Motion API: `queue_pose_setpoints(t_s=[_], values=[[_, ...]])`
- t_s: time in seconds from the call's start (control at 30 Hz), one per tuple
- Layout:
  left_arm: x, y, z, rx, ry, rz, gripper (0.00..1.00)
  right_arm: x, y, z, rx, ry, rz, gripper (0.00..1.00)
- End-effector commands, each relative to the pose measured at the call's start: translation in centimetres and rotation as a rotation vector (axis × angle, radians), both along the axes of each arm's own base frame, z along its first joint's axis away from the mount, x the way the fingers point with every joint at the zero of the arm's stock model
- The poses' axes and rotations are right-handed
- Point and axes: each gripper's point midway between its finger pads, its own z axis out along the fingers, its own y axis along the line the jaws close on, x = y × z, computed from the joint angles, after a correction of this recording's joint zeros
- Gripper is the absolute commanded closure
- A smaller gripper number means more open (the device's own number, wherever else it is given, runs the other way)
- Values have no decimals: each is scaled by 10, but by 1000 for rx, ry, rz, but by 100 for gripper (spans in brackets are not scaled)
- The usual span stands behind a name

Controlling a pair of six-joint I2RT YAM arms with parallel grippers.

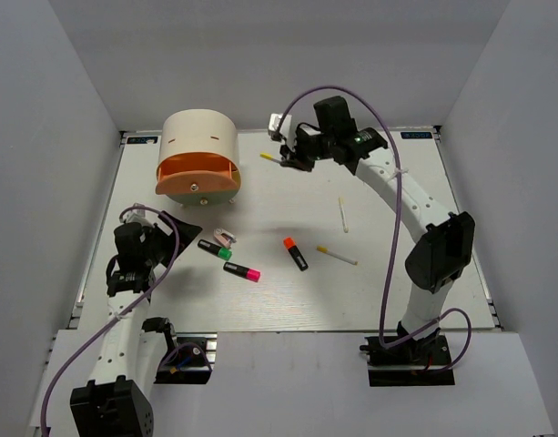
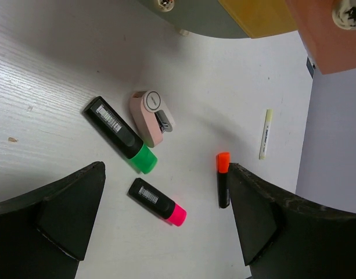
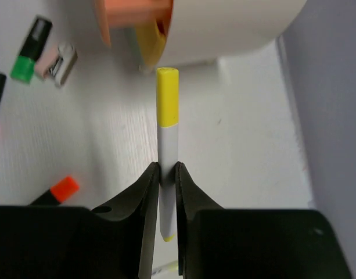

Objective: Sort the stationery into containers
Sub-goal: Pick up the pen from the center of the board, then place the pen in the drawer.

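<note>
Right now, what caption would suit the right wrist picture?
Right gripper pinches a yellow-tipped white stick, with the cream drawer unit ahead.

Three short black plastic highlighters: green-capped highlighter [image 1: 216, 248], pink-capped highlighter [image 1: 243, 271], orange-capped highlighter [image 1: 295, 253]. Three thin white yellow-tipped sticks: twelve-o'clock stick [image 1: 269, 157], three-o'clock stick [image 1: 343, 215], four-o'clock stick [image 1: 337, 256]. One small pink-and-white piece [image 1: 224, 236]. One cream cylindrical unit [image 1: 201, 137] at ten o'clock, with seemingly three overlapping half-round drawers [image 1: 195, 175].

White table [image 1: 288, 305] under drawer unit [image 1: 199, 155], three highlighters [image 1: 215, 248], two sticks [image 1: 343, 215], small pink piece [image 1: 225, 236]
</note>
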Motion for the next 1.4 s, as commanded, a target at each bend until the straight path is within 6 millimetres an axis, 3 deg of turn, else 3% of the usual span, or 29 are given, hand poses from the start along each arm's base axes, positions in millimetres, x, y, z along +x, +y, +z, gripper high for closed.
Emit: queue_pose_setpoints(t_s=[0.0, 0.03, 0.07, 0.17, 0.2, 0.27, 0.33, 0.43, 0.53, 0.6, 0.63, 0.8, 0.93, 1.17, 1.33, 1.37], values=[[-1, -1, 2, -5, -24, -7, 4, -13, 43, 47, 140, -62, 172, 100], [-1, -2, 3, -12, -21, -3, 4, -16, 54, 47, 160, -54, 204, 100], [-1, -2, 5, -11, -30, -3, 4, -17, 68, 71, 213, -109, 230, 100], [-3, -2, 3, -11, -30, -3, 4, -31, 96, 93, 308, -132, 318, 100], [-3, -2, 3, -11, -31, -3, 4, -35, 108, 111, 375, -173, 358, 100], [-3, -2, 3, -11, -31, -3, 4, -44, 124, 110, 415, -157, 396, 100], [-3, -3, 6, -14, -42, -11, 4, -46, 139, 129, 489, -207, 430, 100], [-5, -4, 4, -15, -33, -11, 4, -52, 161, 141, 566, -212, 470, 100], [-6, -4, 5, -15, -33, -11, 4, -58, 180, 145, 609, -196, 493, 100], [-8, -6, 3, -20, -33, -19, 4, -59, 190, 136, 624, -166, 502, 100], [-8, -6, 3, -20, -33, -19, 4, -61, 194, 143, 650, -194, 512, 100], [-10, -7, 4, -25, -32, -27, 4, -43, 212, 119, 667, -154, 463, 100], [-13, -8, 2, -26, -23, -26, 3, -37, 217, 112, 663, -165, 446, 100], [-14, -9, 5, -29, -33, -35, 3, -25, 221, 95, 637, -173, 411, 67], [-10, -16, 21, -37, -98, -77, 3, -26, 216, 108, 649, -192, 408, 57], [-11, -19, 23, -36, -111, -97, 3, -28, 211, 121, 660, -211, 409, 57]])
